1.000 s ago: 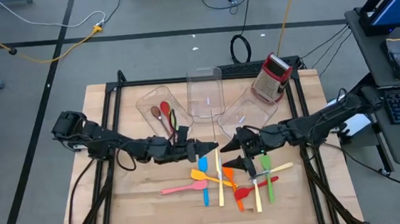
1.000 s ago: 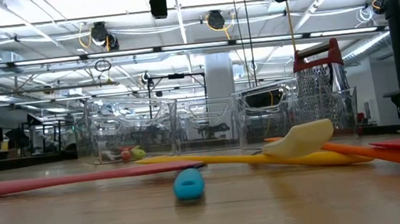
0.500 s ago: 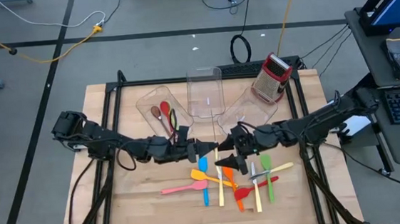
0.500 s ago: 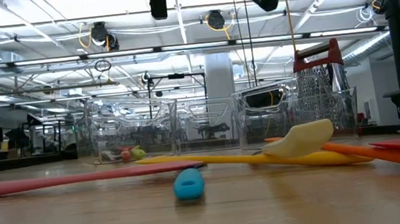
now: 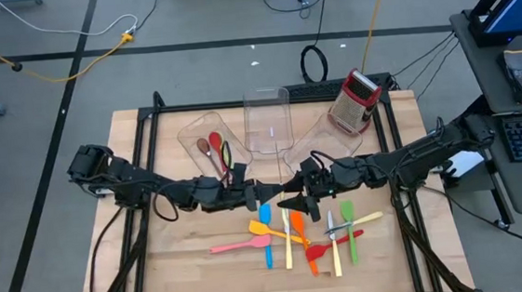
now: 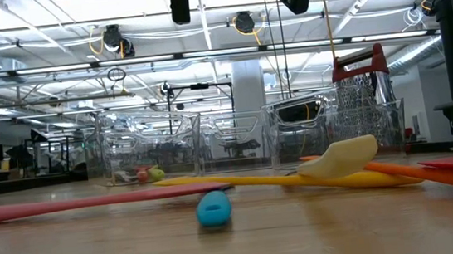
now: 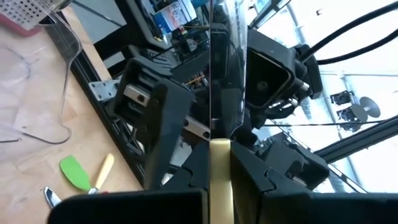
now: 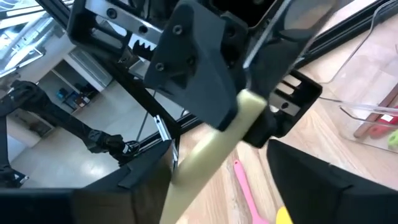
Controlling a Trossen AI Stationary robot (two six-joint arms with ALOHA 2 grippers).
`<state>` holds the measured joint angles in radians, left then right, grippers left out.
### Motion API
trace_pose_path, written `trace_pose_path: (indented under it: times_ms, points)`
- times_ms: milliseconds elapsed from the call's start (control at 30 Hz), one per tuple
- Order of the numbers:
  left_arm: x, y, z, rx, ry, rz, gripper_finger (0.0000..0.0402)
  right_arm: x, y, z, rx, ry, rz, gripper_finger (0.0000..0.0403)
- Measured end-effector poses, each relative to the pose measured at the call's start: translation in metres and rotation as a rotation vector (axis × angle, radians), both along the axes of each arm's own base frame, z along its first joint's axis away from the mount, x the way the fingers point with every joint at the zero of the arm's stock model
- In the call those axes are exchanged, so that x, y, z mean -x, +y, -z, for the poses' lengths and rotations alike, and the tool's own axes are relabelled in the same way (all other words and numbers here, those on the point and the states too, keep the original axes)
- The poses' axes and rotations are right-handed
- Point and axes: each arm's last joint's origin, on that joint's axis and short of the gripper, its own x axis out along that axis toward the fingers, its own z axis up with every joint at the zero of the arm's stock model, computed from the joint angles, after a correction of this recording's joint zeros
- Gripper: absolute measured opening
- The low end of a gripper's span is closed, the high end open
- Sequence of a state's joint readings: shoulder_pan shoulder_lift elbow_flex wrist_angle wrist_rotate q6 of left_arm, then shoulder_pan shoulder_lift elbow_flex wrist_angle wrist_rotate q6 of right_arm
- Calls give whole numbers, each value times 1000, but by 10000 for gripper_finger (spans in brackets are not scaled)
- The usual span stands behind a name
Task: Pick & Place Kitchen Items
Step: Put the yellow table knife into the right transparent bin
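Handover geometry, operator: your left gripper is clamped on the cream-handled knife above mid-counter, its long axis running into your right gripper, whose closing jaws straddle the handle.

You have a cream-handled metal utensil held up off the bench between the two pincers. Below it lie the pink spatula, blue spatula, yellow spatula, orange spatula, red spatula and green spatula, fanned together. Red, brown and green spoons lie in the far-left bin.
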<state>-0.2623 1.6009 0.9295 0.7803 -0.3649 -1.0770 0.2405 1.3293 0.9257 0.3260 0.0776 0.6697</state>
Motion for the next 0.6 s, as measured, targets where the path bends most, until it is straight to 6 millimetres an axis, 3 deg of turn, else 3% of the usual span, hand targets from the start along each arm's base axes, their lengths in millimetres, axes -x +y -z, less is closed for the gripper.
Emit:
trace_pose_path:
  times_ms: [467,600]
  points:
    - [-2,8,1,-28,8,19,24,-1,-4,0,-32,1,16,80]
    - [-2,7,1,-37,9,19,24,-1,-4,0,-46,4,18,70]
